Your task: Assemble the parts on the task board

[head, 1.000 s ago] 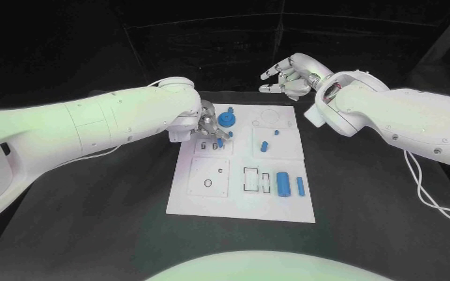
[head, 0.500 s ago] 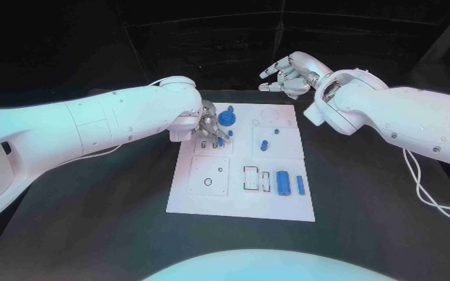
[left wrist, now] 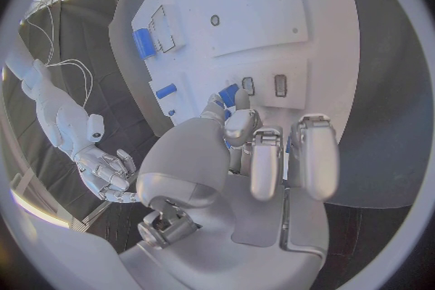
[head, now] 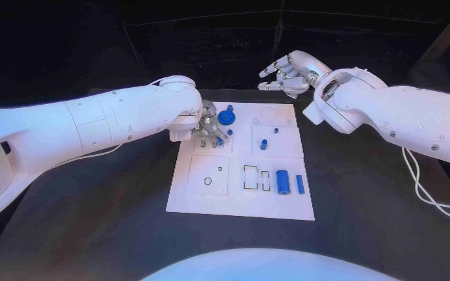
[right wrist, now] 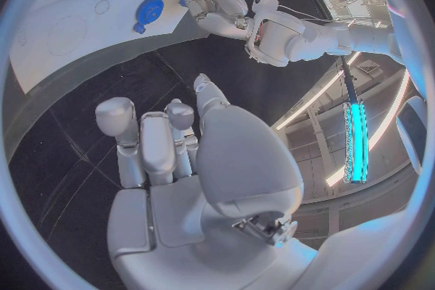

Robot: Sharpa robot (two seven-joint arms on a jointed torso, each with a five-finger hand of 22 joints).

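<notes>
The white task board (head: 239, 193) lies in the middle of the black table. My left hand (head: 208, 128) is low over its far left section, by two small slots (left wrist: 263, 85), fingers curled round a small blue part (left wrist: 228, 95) pinched at the fingertips. Just beyond the hand a blue gear (head: 226, 118) sits on the board. A blue peg (head: 263, 144) stands in the far right section. A blue cylinder (head: 282, 182) and a blue bar (head: 300, 184) lie near the right edge. My right hand (head: 291, 73) hangs raised past the board's far edge, fingers apart, holding nothing.
Empty outlines mark the board: a ring and a dot (head: 208, 181) at the near left, rectangular slots (head: 250, 177) in the middle, a faint circle (head: 271, 113) at the far right. Black table surface (head: 112, 216) surrounds the board on all sides.
My left hand has barely shifted, its fingertips still at the slots with the blue part. The right hand has stayed raised in the same place.
</notes>
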